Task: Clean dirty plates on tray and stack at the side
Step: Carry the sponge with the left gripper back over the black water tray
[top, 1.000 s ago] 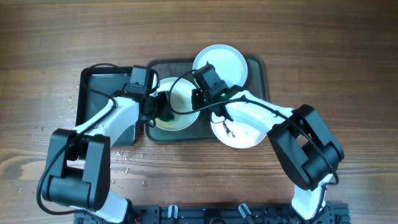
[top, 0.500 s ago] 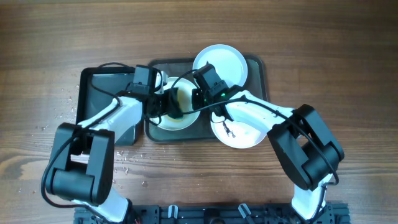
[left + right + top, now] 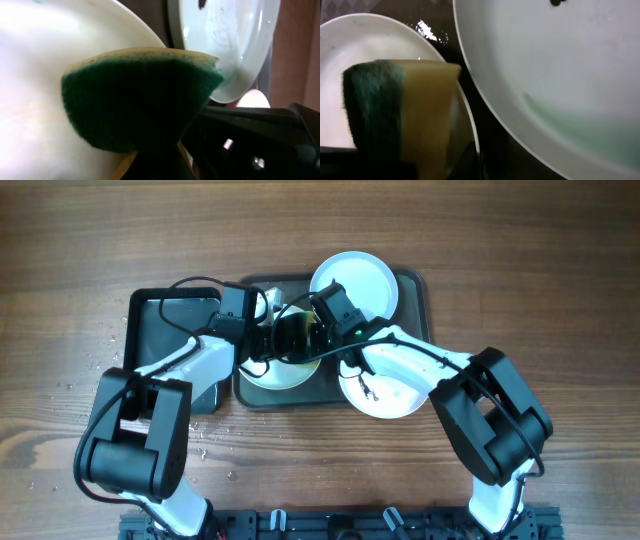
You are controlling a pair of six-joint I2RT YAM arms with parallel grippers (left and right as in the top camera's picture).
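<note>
— Rightward across the middle plate went the left gripper, clamped on the sponge, ending beside the right gripper.
— And that one?
— Closed at the plate's rim; whether it pinched the rim, I couldn't tell. Arms hid most of that plate. The sponge's green face filled the middle of the left wrist view.
— The tray?
— Long axis left to right, in the middle of the table. A second plate overlapped its far rim, a third plate its near right edge.

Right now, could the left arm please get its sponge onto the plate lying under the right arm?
Probably not cleanly: the right arm lies across that plate, between it and the left gripper holding the sponge.
</note>
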